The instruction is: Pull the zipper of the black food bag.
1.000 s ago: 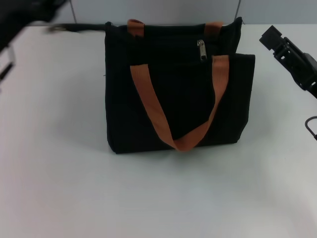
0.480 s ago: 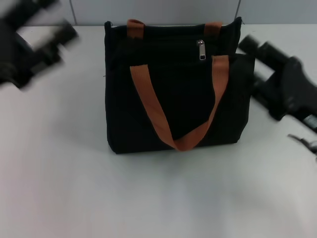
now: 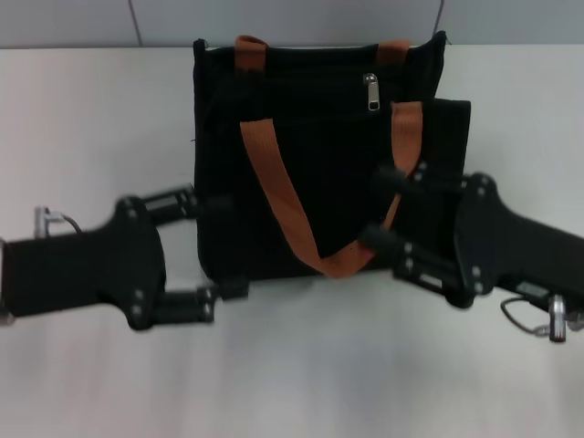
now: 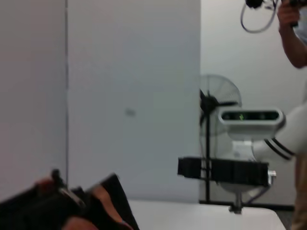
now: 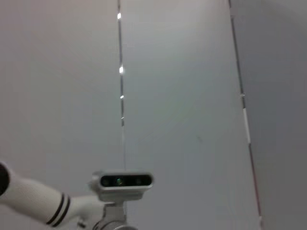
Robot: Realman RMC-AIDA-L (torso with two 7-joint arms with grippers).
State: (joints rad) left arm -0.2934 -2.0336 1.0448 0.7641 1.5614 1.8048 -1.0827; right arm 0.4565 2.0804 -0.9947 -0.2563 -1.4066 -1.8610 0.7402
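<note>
The black food bag (image 3: 319, 137) stands upright at the middle of the white table (image 3: 91, 109), its front orange handle hanging down and its front pocket panel facing me. The small silver zipper pull (image 3: 371, 91) hangs on the zip line near the bag's upper edge, right of centre. My left gripper (image 3: 225, 248) is open at the bag's lower left corner, its fingers (image 3: 182, 306) pointing toward the bag. My right gripper (image 3: 379, 208) is open in front of the bag's lower right part, near the front handle. Neither holds anything. The bag's top (image 4: 112, 201) shows in the left wrist view.
A grey wall (image 3: 292, 18) runs behind the table's far edge. The left wrist view shows my right wrist camera (image 4: 249, 116), a standing fan (image 4: 213, 103) and a person's arm (image 4: 292, 24). The right wrist view shows only wall and my left arm with its wrist camera (image 5: 122, 181).
Both arms have swung in from the far sides of the table to the bag's lower front corners. The bag and its zipper pull have not moved.
</note>
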